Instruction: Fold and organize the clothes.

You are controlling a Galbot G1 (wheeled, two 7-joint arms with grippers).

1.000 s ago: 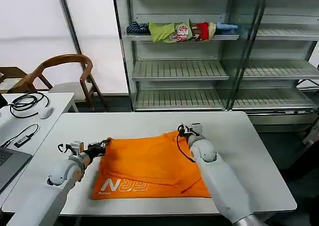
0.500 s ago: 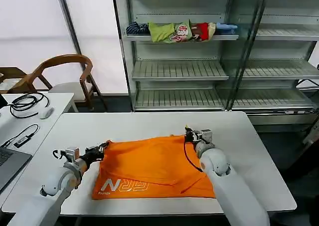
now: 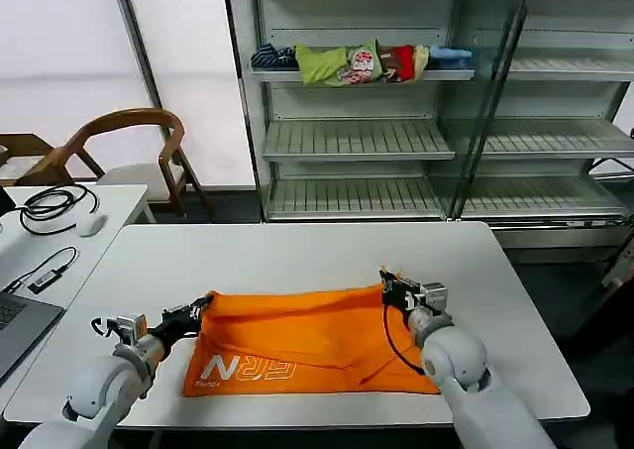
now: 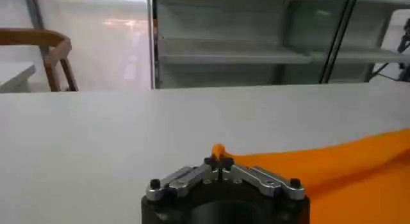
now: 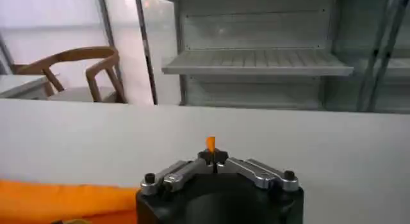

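Head view showed the orange T-shirt point(image 3: 307, 342) lying on the white worktop point(image 3: 297, 251), its far edge pinched at each corner: the left end effector point(image 3: 201, 306) and the right end effector point(image 3: 388, 282) were both clamped shut on fabric. A fold looked underway; next, I'd judge, both corners travel evenly toward the near hem. White letters read roughly "NER".

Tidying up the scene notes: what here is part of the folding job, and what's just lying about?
Job: T-shirt, left gripper and right gripper each pinching a far corner.
Lying about: garment bundle on shelf, chair, cables, laptop.
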